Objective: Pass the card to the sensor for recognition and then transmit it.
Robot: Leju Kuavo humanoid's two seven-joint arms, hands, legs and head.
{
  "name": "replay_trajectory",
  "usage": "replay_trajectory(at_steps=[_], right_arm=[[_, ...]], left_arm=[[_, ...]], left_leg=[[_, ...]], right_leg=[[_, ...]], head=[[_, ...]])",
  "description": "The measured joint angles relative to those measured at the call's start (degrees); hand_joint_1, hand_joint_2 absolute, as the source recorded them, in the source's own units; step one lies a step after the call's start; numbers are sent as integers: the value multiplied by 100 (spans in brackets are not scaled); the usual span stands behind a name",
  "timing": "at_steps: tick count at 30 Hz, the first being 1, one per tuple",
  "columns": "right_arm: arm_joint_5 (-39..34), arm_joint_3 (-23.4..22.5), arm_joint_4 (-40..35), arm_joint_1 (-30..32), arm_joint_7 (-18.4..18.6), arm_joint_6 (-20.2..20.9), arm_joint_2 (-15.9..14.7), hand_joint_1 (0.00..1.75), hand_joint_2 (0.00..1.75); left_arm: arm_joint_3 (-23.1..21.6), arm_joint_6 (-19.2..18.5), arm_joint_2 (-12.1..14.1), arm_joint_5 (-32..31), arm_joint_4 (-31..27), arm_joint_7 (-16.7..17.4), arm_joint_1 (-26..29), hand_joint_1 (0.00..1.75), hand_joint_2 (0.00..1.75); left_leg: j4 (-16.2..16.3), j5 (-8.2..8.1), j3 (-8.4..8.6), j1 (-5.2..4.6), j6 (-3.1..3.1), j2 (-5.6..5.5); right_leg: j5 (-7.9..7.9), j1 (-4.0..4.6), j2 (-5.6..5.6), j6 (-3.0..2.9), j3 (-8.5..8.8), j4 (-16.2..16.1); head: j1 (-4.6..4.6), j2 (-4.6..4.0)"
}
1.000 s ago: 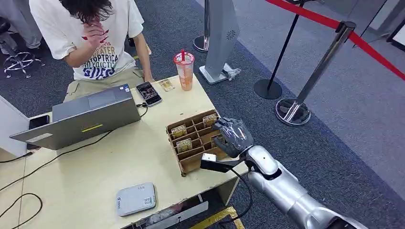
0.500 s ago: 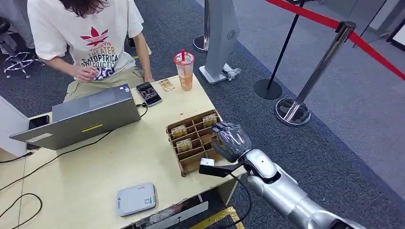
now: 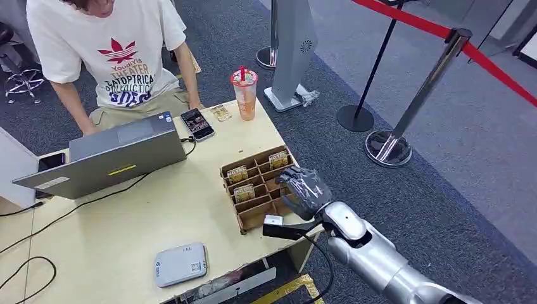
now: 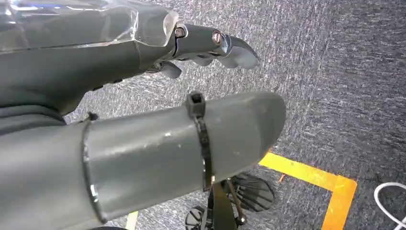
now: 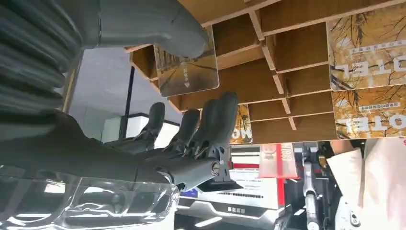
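A brown cardboard divider box (image 3: pixel 254 216) stands on the table's right end with several yellow-printed cards (image 3: pixel 244 192) upright in its slots. My right hand (image 3: pixel 304 189) hangs over the box's near right corner, fingers apart. In the right wrist view the thumb (image 5: pixel 158 21) lies against one side of a card (image 5: pixel 187 75) in its slot, while the dark fingers (image 5: pixel 213 120) stand on its other side, a gap away. The sensor, a flat white-grey device (image 3: pixel 180 264), lies near the table's front edge. My left hand (image 4: pixel 143 100) hangs over grey carpet and holds nothing.
A person in a white T-shirt (image 3: pixel 120 57) sits behind a grey laptop (image 3: pixel 111 158). A phone (image 3: pixel 197 123), a loose card (image 3: pixel 221 113) and an orange drink cup (image 3: pixel 244 94) sit at the table's far end. Stanchions with red tape (image 3: pixel 437 76) stand to the right.
My right hand has sunk a little and shifted left onto the box's near right slots. The person has lowered an arm from the face to behind the laptop.
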Motion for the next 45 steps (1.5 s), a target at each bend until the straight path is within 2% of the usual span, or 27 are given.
replay_trajectory(at_steps=[3,4,9,10,19,22,43,45], right_arm=[[22,0,-7,33,26,15,0,94,175],[24,-2,-20,47,37,22,0,101,175],[35,-2,-57,61,57,52,2,106,175],[50,-2,-63,61,59,66,4,113,175],[127,-11,-144,72,74,103,28,113,175],[127,-11,-151,76,76,103,33,133,175],[127,-72,-249,213,94,103,35,138,175],[127,-94,-256,214,98,103,35,143,175]], left_arm=[[0,-2,2,-9,0,0,0,0,0],[0,-4,2,-9,0,0,0,0,0],[0,-4,2,-13,0,0,-1,0,0],[0,-4,2,-13,0,0,-1,0,0],[0,-4,9,-13,0,0,-1,0,0],[0,-4,11,-13,-2,0,-1,0,0],[2,-39,31,-15,-2,-4,0,0,0],[2,-42,33,-15,-2,-4,0,0,0]], left_leg=[[0,0,-1,0,0,0],[0,0,0,0,0,0],[0,0,0,0,0,0],[0,0,0,0,0,0],[0,0,1,0,0,0],[0,0,1,0,0,0],[0,0,0,0,0,0],[0,0,1,0,0,0]], right_leg=[[0,0,0,0,0,0],[0,0,0,0,0,0],[0,0,0,0,0,0],[0,0,0,0,0,0],[0,0,0,0,1,0],[0,0,0,0,1,0],[0,0,1,0,0,0],[0,0,0,0,0,0]], head=[[0,0],[0,0],[0,0],[0,0],[0,0],[0,0],[0,0],[0,0]])
